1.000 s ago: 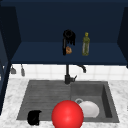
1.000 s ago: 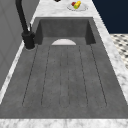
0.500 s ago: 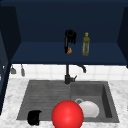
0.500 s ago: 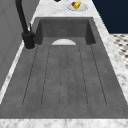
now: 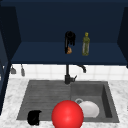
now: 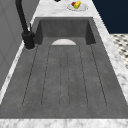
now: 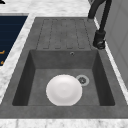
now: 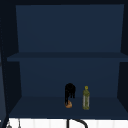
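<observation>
While right hand (image 5: 70, 40) hangs on shelf, fingers curled down round small orange object (image 5: 69, 51), just left of green glass bottle (image 5: 85, 44); left hand (image 5: 34, 117) idle, far below bottle.

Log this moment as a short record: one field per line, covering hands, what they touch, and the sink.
left hand: low at the sink's front left edge
right hand: up in the cabinet, fingers hanging down onto a small orange item
bottle: olive green, upright on the shelf, right of that hand
sink basin: holds a white plate beside the drain
red ball: front centre
</observation>
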You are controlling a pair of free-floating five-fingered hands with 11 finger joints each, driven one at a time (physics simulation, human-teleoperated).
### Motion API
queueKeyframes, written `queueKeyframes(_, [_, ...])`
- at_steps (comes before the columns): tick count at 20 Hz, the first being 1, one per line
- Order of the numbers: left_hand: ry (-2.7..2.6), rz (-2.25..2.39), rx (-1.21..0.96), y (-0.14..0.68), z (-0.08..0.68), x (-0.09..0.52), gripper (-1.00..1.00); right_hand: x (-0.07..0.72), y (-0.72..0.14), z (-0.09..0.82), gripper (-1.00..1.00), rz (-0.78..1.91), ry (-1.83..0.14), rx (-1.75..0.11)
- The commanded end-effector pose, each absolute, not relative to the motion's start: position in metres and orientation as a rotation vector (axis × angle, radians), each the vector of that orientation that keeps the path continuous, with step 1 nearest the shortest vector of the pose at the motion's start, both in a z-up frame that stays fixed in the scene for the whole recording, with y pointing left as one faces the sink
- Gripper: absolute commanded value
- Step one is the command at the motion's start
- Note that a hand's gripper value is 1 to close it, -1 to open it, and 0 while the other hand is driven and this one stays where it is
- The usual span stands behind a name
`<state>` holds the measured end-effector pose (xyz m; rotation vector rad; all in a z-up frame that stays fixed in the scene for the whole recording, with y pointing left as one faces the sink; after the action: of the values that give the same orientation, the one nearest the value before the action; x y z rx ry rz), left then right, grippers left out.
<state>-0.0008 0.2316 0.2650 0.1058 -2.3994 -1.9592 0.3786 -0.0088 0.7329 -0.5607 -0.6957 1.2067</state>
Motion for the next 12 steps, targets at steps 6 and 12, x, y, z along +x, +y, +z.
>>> queueKeyframes(6, [-2.399,-1.959,0.106,0.232,0.265,-0.001,0.00,0.416,-0.021,0.721,-1.00,1.255,-0.663,-0.470])
queueKeyframes(12, [-2.399,-1.959,0.106,0.232,0.265,-0.001,0.00,0.416,-0.015,0.707,-1.00,1.258,-0.692,-0.473])
